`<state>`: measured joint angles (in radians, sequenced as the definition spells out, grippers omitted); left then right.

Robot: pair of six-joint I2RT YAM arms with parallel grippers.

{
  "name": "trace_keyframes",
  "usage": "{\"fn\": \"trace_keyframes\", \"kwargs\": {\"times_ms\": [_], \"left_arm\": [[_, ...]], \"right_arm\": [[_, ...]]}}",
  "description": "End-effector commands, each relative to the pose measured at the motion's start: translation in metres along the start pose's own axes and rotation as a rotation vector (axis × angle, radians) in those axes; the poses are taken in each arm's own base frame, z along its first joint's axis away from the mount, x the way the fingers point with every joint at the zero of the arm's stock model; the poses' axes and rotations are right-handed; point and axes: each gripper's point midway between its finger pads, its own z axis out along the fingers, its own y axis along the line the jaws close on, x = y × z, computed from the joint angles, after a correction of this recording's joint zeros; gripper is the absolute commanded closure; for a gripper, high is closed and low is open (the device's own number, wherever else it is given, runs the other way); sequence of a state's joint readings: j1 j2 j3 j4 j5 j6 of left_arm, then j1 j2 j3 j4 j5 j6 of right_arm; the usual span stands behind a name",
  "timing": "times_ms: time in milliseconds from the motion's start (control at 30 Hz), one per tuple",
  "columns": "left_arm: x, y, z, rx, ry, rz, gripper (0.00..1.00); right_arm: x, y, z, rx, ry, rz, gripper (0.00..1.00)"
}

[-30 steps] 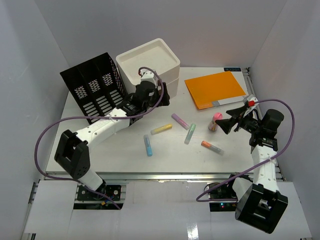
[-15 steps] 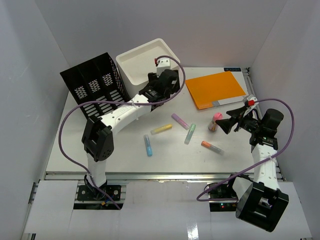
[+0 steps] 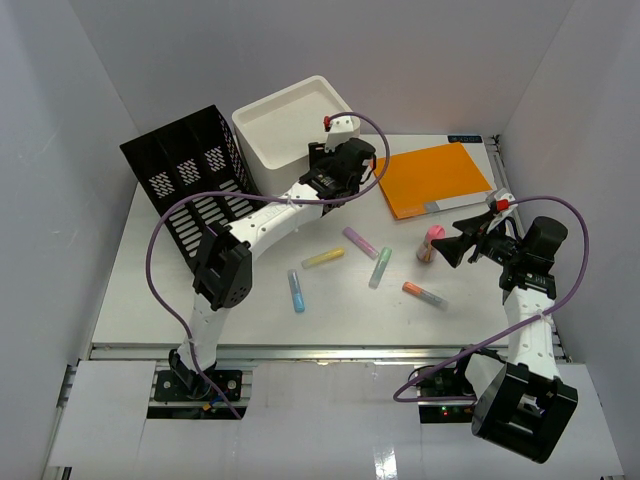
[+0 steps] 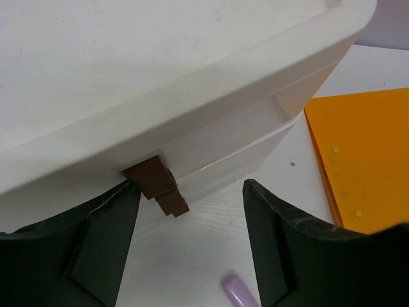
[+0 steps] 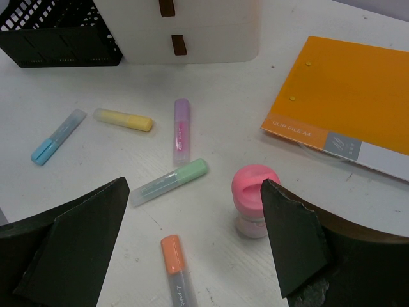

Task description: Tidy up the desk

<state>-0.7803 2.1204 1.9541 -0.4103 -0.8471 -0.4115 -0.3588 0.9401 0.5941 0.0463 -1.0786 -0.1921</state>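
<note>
The left gripper [image 4: 188, 192] gapes wide, a brown drawer handle [image 4: 158, 184] just ahead; the right gripper [image 5: 195, 185] gapes too, a pink-capped bottle [image 5: 254, 201] just ahead.

left arm [image 3: 262, 222]: leaning far out from its near-left base, elbow bent high, forearm lying toward the far centre
left wrist: sitting at the far end of the reach, tilting downward
left gripper [image 4: 190, 192]: gaping wide, gripping nothing; dark fingers [image 4: 96, 249] showing at both lower corners of the wrist view
right arm [image 3: 528, 320]: standing nearly upright over its near-right base, folding at the top
right wrist: turning the tool leftward, toward the middle
right gripper [image 3: 453, 245]: pointing left, jaws standing well apart, gripping nothing
cables [image 3: 160, 260]: purple loops hanging off both arms
</note>
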Motion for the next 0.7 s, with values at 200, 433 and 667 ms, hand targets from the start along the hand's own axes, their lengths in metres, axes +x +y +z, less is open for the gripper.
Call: {"fn": "trace_keyframes", "kwargs": {"times_ms": [200, 433, 667], "left_arm": [[-0.0280, 0.0136, 0.0023, -0.083, -0.073, -0.026, 0.49], [-0.0282, 0.0187, 0.0039, -0.091, -0.071, -0.019, 0.65], [-0.0306, 0.0164, 0.0009, -0.060, -0.062, -0.022, 0.85]], "right_arm": [[-0.0158, -0.0015, -0.0015, 0.002, -0.015, -0.042, 0.10], [-0.0160, -0.0020, -0.0023, 0.007, -0.015, -0.042, 0.10], [-0.0159, -0.0023, -0.0035, 0.008, -0.016, -0.039, 0.10]]}}
